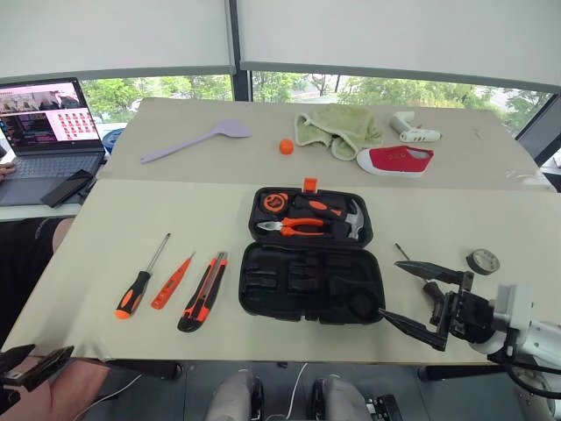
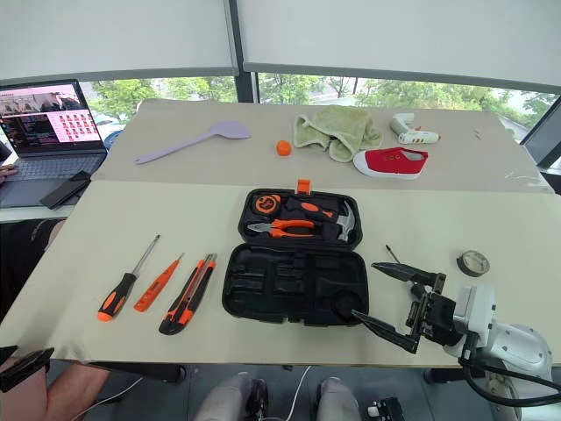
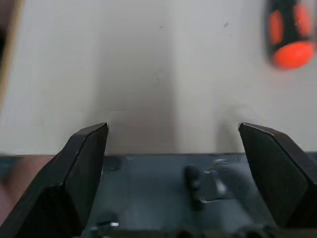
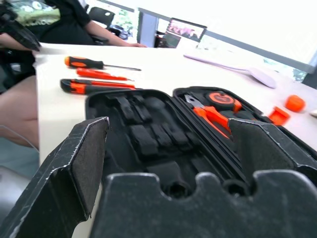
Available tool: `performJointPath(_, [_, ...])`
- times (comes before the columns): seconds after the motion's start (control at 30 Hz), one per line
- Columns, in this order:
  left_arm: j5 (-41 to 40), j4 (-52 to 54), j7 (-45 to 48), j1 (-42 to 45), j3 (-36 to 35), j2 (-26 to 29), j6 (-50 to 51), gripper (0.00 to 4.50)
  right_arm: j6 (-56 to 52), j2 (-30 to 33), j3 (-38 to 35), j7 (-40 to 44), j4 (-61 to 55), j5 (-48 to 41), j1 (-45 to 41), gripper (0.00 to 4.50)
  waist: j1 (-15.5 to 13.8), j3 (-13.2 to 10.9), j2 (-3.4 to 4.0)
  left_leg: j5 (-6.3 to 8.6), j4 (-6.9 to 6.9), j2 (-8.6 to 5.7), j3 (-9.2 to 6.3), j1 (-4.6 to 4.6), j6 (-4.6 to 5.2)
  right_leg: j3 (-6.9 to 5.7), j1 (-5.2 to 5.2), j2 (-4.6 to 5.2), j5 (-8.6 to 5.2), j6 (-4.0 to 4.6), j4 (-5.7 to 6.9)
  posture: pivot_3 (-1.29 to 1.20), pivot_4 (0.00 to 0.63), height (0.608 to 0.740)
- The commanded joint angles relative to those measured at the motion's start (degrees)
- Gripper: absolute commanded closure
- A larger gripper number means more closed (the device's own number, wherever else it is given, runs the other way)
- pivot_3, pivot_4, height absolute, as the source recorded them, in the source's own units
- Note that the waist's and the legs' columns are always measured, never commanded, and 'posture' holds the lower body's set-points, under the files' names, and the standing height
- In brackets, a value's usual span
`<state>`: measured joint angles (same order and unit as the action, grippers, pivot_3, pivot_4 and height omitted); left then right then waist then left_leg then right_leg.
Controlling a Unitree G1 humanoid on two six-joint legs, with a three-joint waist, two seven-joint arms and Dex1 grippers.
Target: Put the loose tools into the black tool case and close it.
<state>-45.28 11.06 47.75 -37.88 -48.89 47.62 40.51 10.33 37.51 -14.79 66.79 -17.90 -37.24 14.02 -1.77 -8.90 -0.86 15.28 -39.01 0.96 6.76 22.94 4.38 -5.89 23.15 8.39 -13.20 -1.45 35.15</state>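
Note:
The black tool case (image 1: 311, 282) lies open in the middle of the near table, with its orange latch (image 1: 309, 185) on the far side. To its left lie a black-orange screwdriver (image 1: 140, 281), a slim orange tester (image 1: 172, 281) and a utility knife (image 1: 203, 294). The black tape roll (image 1: 483, 260) sits at the right. A thin metal shaft (image 1: 401, 252) pokes out beyond my right gripper (image 1: 391, 289), which is open at the case's near right corner. My left gripper (image 3: 173, 129) is open and empty over the near left table edge, short of the screwdriver's handle end (image 3: 292, 37).
Orange-handled pliers (image 1: 302, 226) and a hammer (image 1: 355, 219) sit in the case's far half. The far table holds a lilac spatula (image 1: 197, 140), an orange ball (image 1: 286, 146), a green towel (image 1: 337, 130), a red shoe (image 1: 394, 160) and a white gun-shaped tool (image 1: 414, 130). A laptop (image 1: 48, 123) stands at far left.

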Motion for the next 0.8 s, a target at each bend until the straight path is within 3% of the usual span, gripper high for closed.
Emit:
performJointPath(0.03, [-4.50,6.05,-6.88,9.46,1.23,5.11,8.82,0.01,-1.94,-0.86,0.93,-1.62,-3.55,-1.40,-1.85,0.04,-0.31,0.00,0.00,-0.03,0.00,0.00,0.00,-0.01,-0.05,0.05,0.01,-0.01,0.03,0.03,0.03,0.00,0.150,0.740])
performJointPath(0.17, [-3.72,7.95,-10.14,15.68,7.71,7.52,14.77,0.01,-4.24,-0.83,2.12,-3.23,-5.89,-1.37,-3.58,0.04,0.31,0.00,0.06,-0.32,0.02,0.00,0.05,-0.04,-0.53,0.12,0.04,-0.11,0.09,0.11,0.17,0.00,0.150,0.740])
performJointPath(0.4, [5.66,5.05,-12.57,21.35,18.96,7.81,12.26,0.01,-2.26,-1.18,0.80,-1.90,-5.19,-0.04,-1.60,0.04,1.10,-0.04,0.01,-0.38,0.09,-0.08,0.29,-0.05,-0.67,0.30,0.06,-0.61,-0.11,0.20,0.68,0.00,0.150,0.740])
performJointPath(0.5, [8.84,3.81,-12.16,21.24,20.28,7.82,10.67,0.76,-1.30,-1.66,-0.08,-2.02,-4.92,0.28,-0.37,0.00,1.10,-0.05,0.03,-0.38,0.09,-0.03,0.28,-0.11,-0.75,0.33,0.05,-0.58,-0.13,0.24,0.73,0.00,0.150,0.740])
performJointPath(0.63, [11.00,1.86,-9.98,21.61,19.98,7.45,7.45,2.25,-0.19,-2.30,-0.67,-2.08,-4.24,0.89,0.87,0.00,1.13,-0.05,0.04,-0.36,0.09,0.00,0.25,-0.15,-0.79,0.38,0.07,-0.50,-0.13,0.26,0.75,0.00,0.150,0.740])
performJointPath(0.77, [11.71,-1.70,-4.13,25.90,18.04,6.80,-2.01,3.64,0.63,-2.50,-1.74,-1.64,-2.93,1.51,1.76,0.00,1.04,-0.06,0.00,-0.36,0.09,0.00,0.25,-0.12,-0.79,0.37,0.11,-0.47,-0.14,0.27,0.76,0.00,0.150,0.740])
performJointPath(0.8, [12.49,-2.61,-1.36,27.41,17.91,7.05,-6.69,3.63,0.77,-2.30,-2.32,-1.51,-2.71,1.47,2.13,0.00,0.84,-0.08,-0.03,-0.36,0.09,0.00,0.25,-0.11,-0.79,0.36,0.12,-0.47,-0.14,0.27,0.76,0.00,0.150,0.740])
